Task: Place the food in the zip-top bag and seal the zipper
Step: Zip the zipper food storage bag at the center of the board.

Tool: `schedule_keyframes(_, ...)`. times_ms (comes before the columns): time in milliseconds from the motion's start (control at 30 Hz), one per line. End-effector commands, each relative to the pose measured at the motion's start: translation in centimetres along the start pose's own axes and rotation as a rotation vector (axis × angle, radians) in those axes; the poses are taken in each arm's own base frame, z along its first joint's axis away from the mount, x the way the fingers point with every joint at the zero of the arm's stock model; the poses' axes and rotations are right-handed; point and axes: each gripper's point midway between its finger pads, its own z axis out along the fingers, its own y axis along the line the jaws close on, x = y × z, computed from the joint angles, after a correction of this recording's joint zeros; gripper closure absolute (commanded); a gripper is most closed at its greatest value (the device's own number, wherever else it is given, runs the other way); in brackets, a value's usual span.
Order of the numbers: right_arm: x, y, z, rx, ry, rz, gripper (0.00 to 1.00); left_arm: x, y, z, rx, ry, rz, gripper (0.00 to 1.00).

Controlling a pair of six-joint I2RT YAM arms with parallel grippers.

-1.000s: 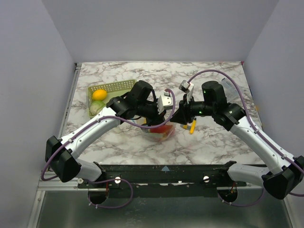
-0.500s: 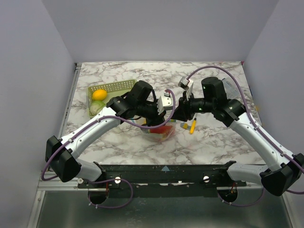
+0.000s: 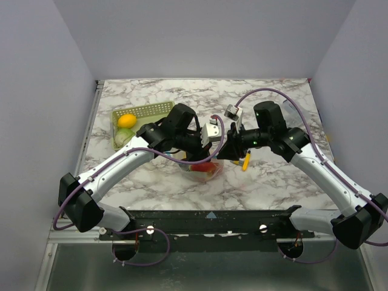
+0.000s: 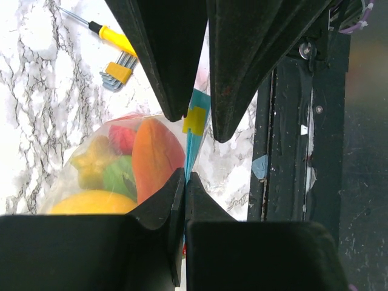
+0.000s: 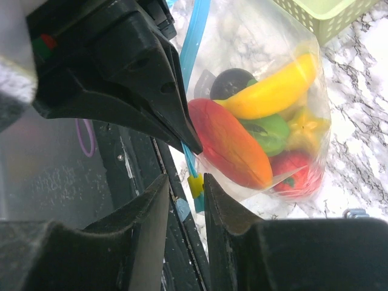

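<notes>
The zip-top bag (image 3: 204,169) hangs just above the table centre, holding several food toys: an orange-red fruit (image 5: 230,145), a yellow banana (image 5: 273,91), a green piece (image 5: 270,130), a yellow star (image 5: 306,130) and a red berry (image 5: 294,170). My left gripper (image 4: 186,177) is shut on the light-blue zipper (image 4: 193,151) at the bag's top edge. My right gripper (image 5: 187,182) is open, its jaws on either side of the zipper's small yellow slider (image 5: 195,183), right next to the left fingers (image 5: 139,79).
A green basket (image 3: 145,112) at the back left holds a yellow lemon (image 3: 127,120) and a pale green piece (image 3: 123,138). A yellow-handled screwdriver (image 4: 115,39) and hex keys (image 4: 118,76) lie right of the bag. The black frame rail (image 4: 285,151) runs along the near edge.
My right gripper has barely moved, still beside the left gripper at the bag's top edge, with its jaws a little narrower. The left arm and the bag have stayed put.
</notes>
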Motion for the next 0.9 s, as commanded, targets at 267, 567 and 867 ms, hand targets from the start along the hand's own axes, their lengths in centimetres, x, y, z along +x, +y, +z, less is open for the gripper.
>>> schedule_keyframes(267, 0.2, -0.8, 0.3, 0.025, 0.025, -0.003, 0.66, -1.7, -0.5, -0.4, 0.037, -0.047, 0.040, 1.00)
schedule_keyframes(567, -0.1, -0.4, 0.4, -0.002, 0.018, -0.004, 0.93, -1.7, -0.5, -0.2, 0.043, -0.046, 0.036, 1.00)
schedule_keyframes(867, 0.1, -0.5, 1.8, -0.017, 0.036, -0.012, 0.95, -1.8, -0.7, -0.1, 0.062, -0.048, 0.027, 1.00)
